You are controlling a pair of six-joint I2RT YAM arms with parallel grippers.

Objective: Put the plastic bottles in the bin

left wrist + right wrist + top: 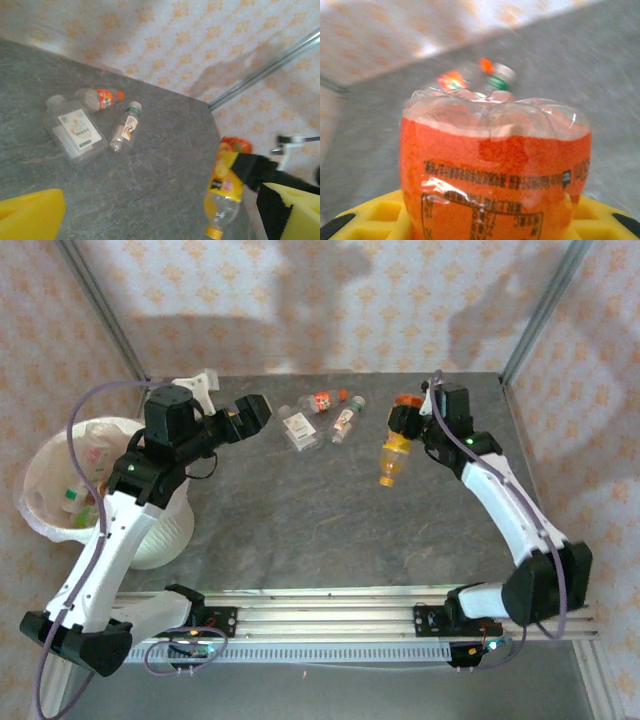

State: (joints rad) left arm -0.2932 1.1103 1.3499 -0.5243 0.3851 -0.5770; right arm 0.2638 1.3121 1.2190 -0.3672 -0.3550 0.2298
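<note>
Orange-label bottle (495,170) cut off by bottom edge, bottles (495,79) behind it at upper centre blurred, bin (165,535) contents at left in the top view too small to tell.

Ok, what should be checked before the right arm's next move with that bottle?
1. Right pincer shut on the orange-labelled bottle: ok.
2. Left pincer open and empty: ok.
3. Bin has room for another bottle: ok.
4. Route to the bin free of the left arm: not ok, it seems to lie between.
5. Yellow-labelled bottle free of the grip: cannot tell.
</note>
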